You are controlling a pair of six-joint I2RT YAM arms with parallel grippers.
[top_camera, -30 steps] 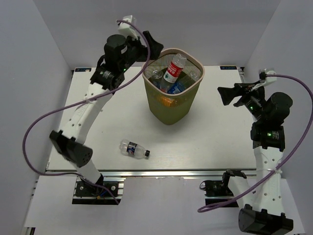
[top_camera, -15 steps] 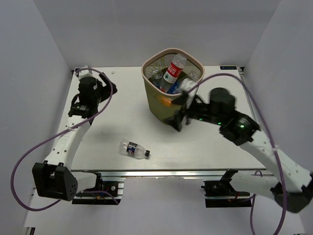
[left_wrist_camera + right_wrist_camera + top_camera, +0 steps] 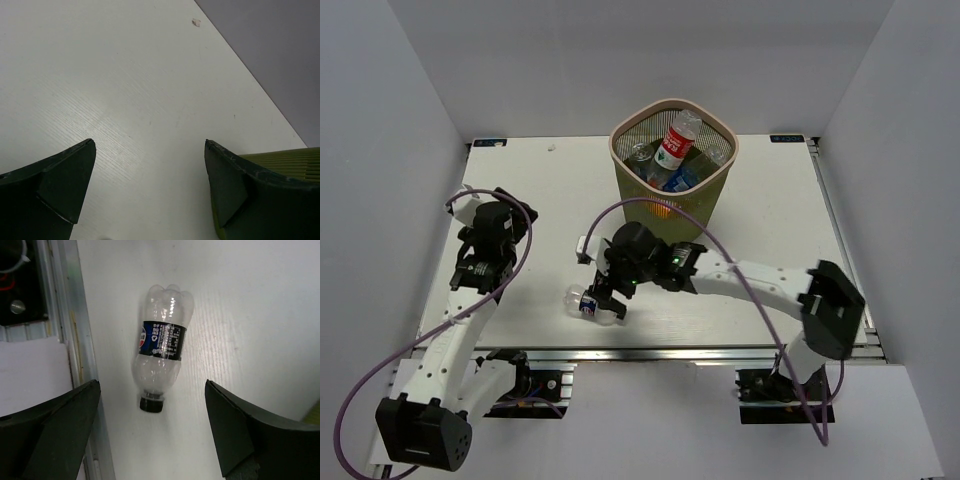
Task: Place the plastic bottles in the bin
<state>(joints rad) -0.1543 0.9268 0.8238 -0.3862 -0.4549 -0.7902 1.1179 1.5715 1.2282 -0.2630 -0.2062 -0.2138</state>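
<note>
One clear plastic bottle [image 3: 161, 347] with a dark blue label and a black cap lies on the white table near the front edge, also in the top view [image 3: 580, 301]. My right gripper [image 3: 150, 386] is open and hovers above it, one finger on each side of its cap end, not touching; in the top view the right gripper [image 3: 605, 294] partly covers it. The olive mesh bin [image 3: 715, 185] with a pale pink rim stands at the back middle and holds several bottles, among them a red-labelled one [image 3: 673, 141]. My left gripper [image 3: 149, 142] is open and empty over bare table at the left [image 3: 518, 213].
The aluminium front rail of the table [image 3: 75, 340] runs close beside the lying bottle. The bin's green wall [image 3: 300, 160] shows at the right edge of the left wrist view. Grey walls enclose the table on three sides.
My right arm has swung from the right side across to the front left, over the lying bottle. My left arm has drawn back from the bin to the table's left side.
</note>
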